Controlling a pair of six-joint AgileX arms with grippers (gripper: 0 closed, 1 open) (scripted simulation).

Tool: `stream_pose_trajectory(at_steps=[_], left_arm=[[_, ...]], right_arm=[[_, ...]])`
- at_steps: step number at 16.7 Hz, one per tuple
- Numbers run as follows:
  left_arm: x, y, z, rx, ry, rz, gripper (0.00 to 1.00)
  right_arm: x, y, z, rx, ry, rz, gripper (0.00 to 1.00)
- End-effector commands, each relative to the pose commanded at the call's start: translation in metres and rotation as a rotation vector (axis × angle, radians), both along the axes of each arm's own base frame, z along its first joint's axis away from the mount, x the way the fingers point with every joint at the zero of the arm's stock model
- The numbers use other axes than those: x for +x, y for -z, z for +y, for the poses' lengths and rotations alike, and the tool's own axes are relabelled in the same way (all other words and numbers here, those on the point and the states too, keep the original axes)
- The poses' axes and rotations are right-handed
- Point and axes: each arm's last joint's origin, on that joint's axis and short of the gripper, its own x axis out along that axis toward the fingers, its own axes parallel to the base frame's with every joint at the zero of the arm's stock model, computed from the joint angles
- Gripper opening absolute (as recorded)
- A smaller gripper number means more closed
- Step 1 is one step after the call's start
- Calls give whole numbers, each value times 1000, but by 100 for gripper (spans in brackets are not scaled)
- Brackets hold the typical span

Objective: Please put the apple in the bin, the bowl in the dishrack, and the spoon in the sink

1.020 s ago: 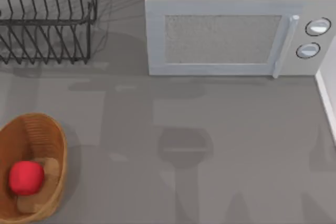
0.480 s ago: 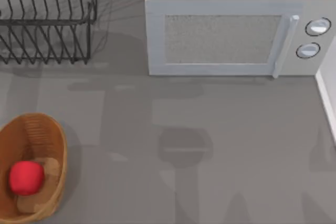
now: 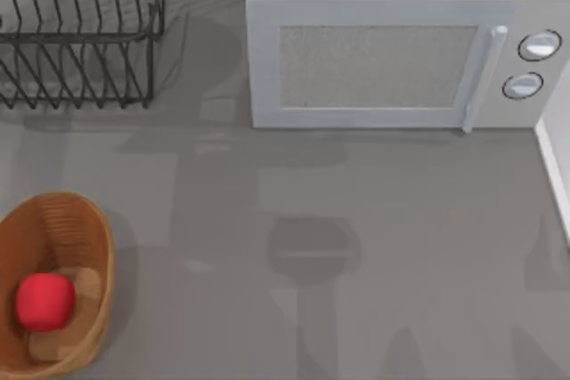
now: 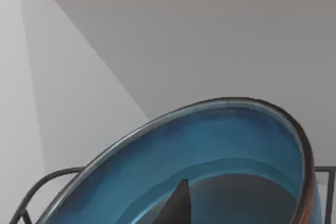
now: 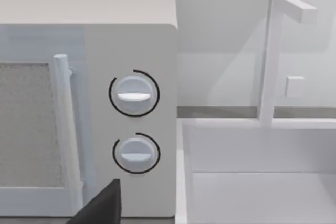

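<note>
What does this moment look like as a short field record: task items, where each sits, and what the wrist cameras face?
apple: inside the bin, on its floor
bin: lower left of the table in the top view
dishrack: upper left corner, beside the microwave
bowl: close under the left wrist camera, tilted, dishrack wire at its edges
left gripper: dark fingertip over the bowl's inside
right wrist view: faces the microwave dials and the sink with its faucet
spoon: cannot place

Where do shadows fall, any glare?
Top view: soft arm shadows across the table, the dishrack casting thin bar shadows, no glare. Left wrist view: the bowl unevenly lit, bright along the rim and darker low inside. Right wrist view: flat light on the microwave.
</note>
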Motion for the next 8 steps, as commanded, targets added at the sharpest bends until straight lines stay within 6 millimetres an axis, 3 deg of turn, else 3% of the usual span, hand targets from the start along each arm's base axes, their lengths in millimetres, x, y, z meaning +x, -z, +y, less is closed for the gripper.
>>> stream_pose_trajectory(at_steps=[2, 8], left_arm=[[0, 0, 0, 0, 0, 0, 100], [0, 0, 0, 0, 0, 0, 100]], right_arm=[[0, 0, 0, 0, 0, 0, 100], [0, 0, 0, 0, 0, 0, 100]])
